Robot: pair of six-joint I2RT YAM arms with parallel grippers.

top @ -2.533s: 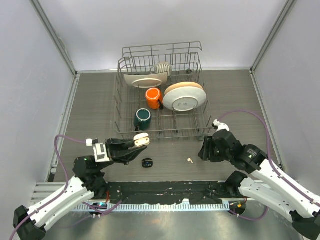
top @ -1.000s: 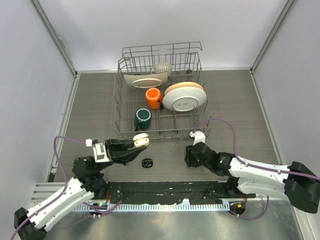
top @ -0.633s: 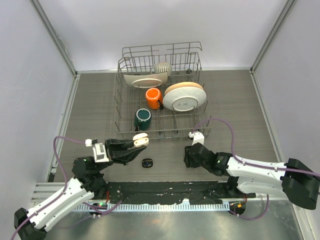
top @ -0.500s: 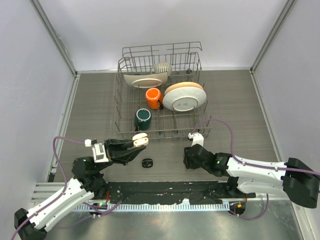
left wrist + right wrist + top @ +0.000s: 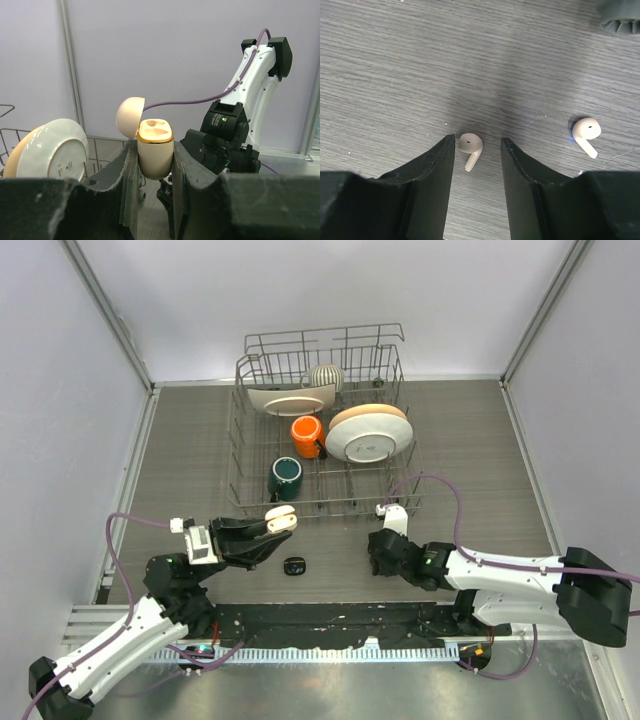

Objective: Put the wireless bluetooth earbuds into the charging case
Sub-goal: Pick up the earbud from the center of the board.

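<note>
Nothing is seated yet. The left jaws clamp the cream charging case [image 5: 155, 152] upright, lid open, wells seemingly empty. The right jaws stand open astride one cream earbud [image 5: 470, 145] on the table [image 5: 395, 60]; a second cream earbud [image 5: 585, 131] lies to their right.

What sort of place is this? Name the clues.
Probably a robot test cell in a lab: plain walls box in a table, the left arm and right arm are mounted at its edge, and a loaded dish rack sits on it.
</note>
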